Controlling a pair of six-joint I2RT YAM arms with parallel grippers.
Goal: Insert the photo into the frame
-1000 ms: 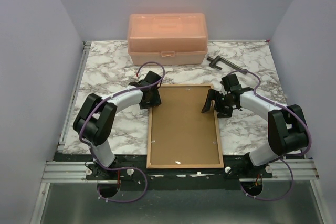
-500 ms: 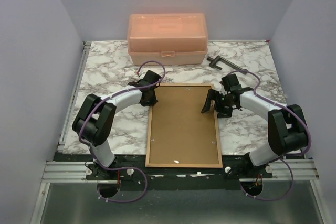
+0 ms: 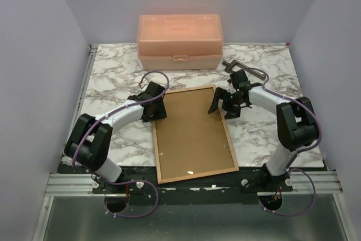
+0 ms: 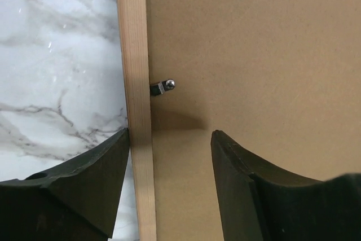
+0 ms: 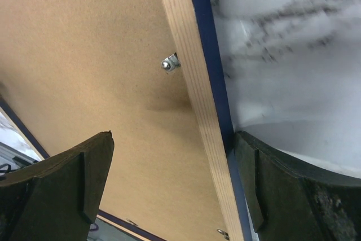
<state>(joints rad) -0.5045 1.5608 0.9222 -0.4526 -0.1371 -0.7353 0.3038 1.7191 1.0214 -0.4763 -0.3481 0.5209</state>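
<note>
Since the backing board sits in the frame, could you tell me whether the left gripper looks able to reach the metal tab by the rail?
Probably yes: the left gripper is open astride the frame rail, and the metal tab lies uncovered just ahead of it.

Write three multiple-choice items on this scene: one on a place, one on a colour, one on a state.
1. Where does the peach box stand?
A. at the table's far edge
B. at the near edge, between the arm bases
C. on the floor

2. What colour is the frame's thin outer edge in the right wrist view?
A. red
B. navy blue
C. green

3. How does the left hand stand?
A. shut on the box's latch
B. open, the frame's left rail between its fingers
C. shut on the rail

Key: A, the box sits by the back wall; B, a navy strip borders the tan wood; B, the fingers stand apart around the rail.
</note>
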